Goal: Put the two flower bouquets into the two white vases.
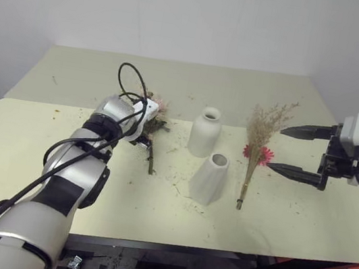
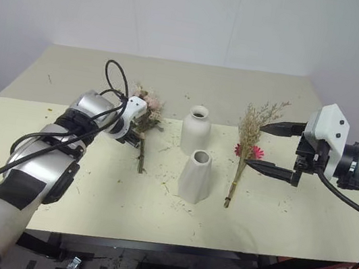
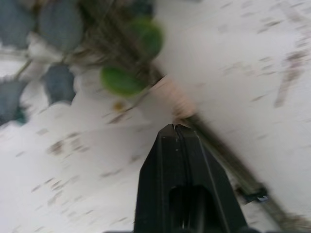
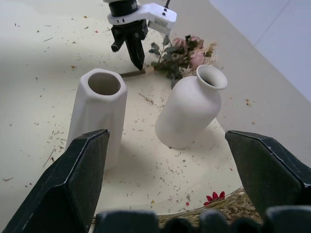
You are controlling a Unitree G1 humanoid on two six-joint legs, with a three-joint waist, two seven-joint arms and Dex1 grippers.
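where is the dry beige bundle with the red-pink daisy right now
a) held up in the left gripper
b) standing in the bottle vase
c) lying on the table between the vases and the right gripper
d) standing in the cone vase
c: the dry beige bundle lies flat on the table, right of the cone vase and bottle vase, beside the open right gripper; both vase mouths are empty.

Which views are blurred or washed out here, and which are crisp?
Left wrist view: heavily blurred, the rose bouquet leaves smeared; the shut left gripper sharper. Right wrist view: crisp on the bottle vase and cone vase. Left eye view: slightly hazy, lighting even, soft shadows beside the vases.
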